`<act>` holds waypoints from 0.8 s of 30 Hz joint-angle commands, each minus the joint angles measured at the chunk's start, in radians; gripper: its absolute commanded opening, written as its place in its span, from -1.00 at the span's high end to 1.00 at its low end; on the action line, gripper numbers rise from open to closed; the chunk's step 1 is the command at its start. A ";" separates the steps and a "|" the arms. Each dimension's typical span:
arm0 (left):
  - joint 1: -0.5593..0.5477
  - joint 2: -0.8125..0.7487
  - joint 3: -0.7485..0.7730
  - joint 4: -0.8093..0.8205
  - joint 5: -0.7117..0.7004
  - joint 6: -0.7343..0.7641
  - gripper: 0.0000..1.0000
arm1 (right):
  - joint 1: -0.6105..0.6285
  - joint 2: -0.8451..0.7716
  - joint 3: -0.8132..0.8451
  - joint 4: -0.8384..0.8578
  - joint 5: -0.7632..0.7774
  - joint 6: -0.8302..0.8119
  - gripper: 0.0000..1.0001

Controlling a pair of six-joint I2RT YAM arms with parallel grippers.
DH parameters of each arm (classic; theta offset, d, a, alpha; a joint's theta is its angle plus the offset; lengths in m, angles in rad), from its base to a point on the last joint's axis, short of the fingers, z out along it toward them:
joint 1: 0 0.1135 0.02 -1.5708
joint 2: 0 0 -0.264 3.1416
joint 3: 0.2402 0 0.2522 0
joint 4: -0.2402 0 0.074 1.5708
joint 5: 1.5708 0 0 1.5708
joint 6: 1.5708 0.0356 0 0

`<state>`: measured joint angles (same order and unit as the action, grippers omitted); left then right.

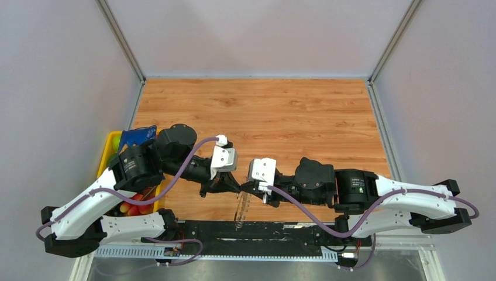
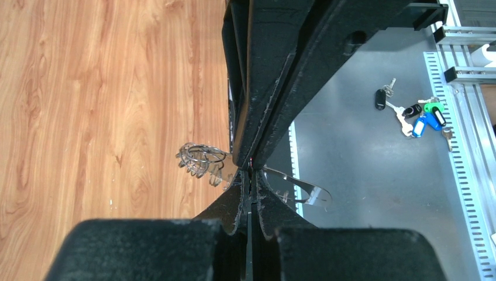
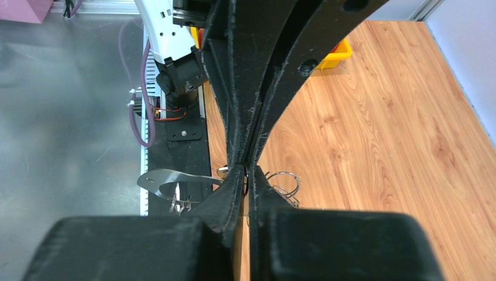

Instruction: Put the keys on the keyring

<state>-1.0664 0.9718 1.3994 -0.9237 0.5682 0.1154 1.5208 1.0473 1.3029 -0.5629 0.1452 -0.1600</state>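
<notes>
Right now both arms are meeting tip to tip over the near edge of the wooden table (image 1: 263, 111), and from above the keyring (image 1: 242, 209) is hanging just beneath them. Only the wrist cameras are showing the grips: the left gripper (image 2: 248, 186) is pressing fully closed on the keyring's wire, and the right gripper (image 3: 245, 178) is pinching nearly together on a thin dark loop of it. The left wrist alone is catching the keys (image 2: 418, 116), lying bunched with blue, green and black tags on a grey surface (image 2: 351, 175), well apart from the ring.
</notes>
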 commanded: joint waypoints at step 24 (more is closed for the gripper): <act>-0.004 -0.192 -0.106 0.248 -0.058 -0.004 0.15 | -0.009 -0.073 -0.043 0.218 0.031 0.030 1.00</act>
<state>-1.0664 0.8120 1.3106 -0.7788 0.5388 0.1177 1.5150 1.0035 1.2572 -0.4503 0.1513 -0.1497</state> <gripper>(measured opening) 0.408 0.007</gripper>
